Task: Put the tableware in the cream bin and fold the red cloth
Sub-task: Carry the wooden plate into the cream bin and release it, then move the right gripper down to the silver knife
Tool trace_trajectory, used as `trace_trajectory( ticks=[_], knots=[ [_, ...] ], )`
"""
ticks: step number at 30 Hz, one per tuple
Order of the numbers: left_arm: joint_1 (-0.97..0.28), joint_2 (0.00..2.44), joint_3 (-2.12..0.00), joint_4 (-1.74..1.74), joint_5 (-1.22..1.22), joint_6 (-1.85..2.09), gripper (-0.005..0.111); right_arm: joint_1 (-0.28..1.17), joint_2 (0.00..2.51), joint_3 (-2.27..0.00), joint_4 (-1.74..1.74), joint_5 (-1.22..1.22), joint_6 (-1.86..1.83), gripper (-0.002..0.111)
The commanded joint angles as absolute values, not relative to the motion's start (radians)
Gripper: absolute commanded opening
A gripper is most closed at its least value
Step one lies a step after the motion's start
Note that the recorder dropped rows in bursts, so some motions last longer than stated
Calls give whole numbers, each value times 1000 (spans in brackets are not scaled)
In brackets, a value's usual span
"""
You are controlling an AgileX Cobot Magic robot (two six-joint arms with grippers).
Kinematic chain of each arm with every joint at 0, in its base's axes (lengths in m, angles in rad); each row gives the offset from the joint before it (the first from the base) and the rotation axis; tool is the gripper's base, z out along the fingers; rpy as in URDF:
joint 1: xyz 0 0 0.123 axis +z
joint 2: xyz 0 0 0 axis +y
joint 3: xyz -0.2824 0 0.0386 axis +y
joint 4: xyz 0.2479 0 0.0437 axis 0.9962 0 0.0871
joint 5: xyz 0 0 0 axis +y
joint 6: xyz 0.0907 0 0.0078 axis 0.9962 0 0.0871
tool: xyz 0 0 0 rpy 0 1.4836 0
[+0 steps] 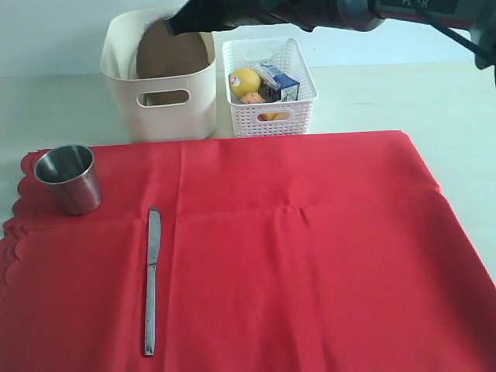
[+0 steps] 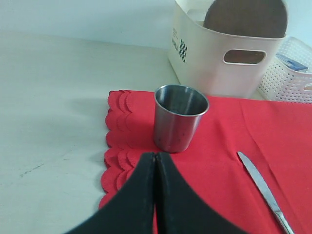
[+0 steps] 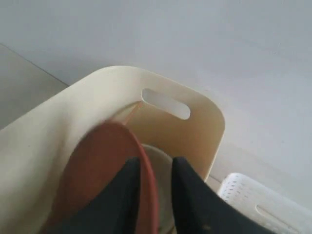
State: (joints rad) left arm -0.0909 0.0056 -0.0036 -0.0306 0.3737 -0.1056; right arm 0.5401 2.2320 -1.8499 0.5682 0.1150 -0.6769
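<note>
You have the red cloth (image 1: 310,256) spread flat and unfolded. Behind it stands the cream bin (image 1: 167,116), with the brown plate (image 1: 170,54) leaning upright inside. Your right gripper (image 3: 156,163) sits astride the plate's rim, jaws slightly apart. The steel cup (image 1: 70,180) stands at the cloth's scalloped edge, and the knife (image 1: 151,279) lies nearby. Your left gripper (image 2: 155,157), pressed together and empty, hovers near the cup.

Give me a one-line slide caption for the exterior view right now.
Right claw over the cream bin, brown plate on edge inside; steel cup and knife on the red cloth.
</note>
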Motion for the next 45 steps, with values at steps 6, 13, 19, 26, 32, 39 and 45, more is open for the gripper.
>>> trace_trajectory(
  ticks=[6, 13, 19, 26, 32, 39, 45],
  knots=[
    [-90, 0, 0, -38, 365, -109, 0, 541, 2189, -1857, 566, 187, -687, 34],
    [-90, 0, 0, -38, 365, -109, 0, 541, 2091, -1857, 566, 322, -675, 34],
    [-90, 0, 0, -38, 365, -109, 0, 541, 2007, -1857, 525, 489, -595, 33],
    [-90, 0, 0, -38, 365, -109, 0, 541, 1928, -1857, 314, 684, -337, 33],
    [-90, 0, 0, -38, 365, -109, 0, 541, 1883, -1827, 243, 801, -243, 33],
    [-90, 0, 0, -38, 365, -109, 0, 541, 1838, -1720, 243, 817, -215, 33],
    [-90, 0, 0, -38, 365, -109, 0, 541, 1790, -1570, 243, 773, -217, 33]
  ],
)
